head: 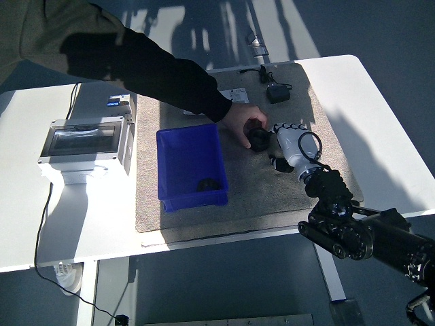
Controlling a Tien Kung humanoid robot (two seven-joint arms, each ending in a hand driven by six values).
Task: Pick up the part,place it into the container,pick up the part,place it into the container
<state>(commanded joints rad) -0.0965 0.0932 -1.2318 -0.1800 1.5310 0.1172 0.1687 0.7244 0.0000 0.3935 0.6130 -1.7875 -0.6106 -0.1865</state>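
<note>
Head view: I see the right hand (282,144) reaching in from the lower right over the grey mat (272,193) that covers the middle of the white counter (360,102). Its white back faces up and its dark-tipped fingers (289,127) sit against a black part (258,140) on the mat; I cannot tell whether they are clenched on it or lie loose beside it. A person's hand (243,122), coming from the far left in a dark sleeve (163,75), rests on the same part from the other side, touching it. The blue container (190,166) stands on the mat just left of both hands, and I note one dark part in container (206,184) near its front wall. At the mat's far edge I see a white plate (236,96), half covered by the sleeve, and a black adapter (277,93) with its cable. A grey enclosure box (85,144) with a clear lid stands on the counter to the left of the mat.
</note>
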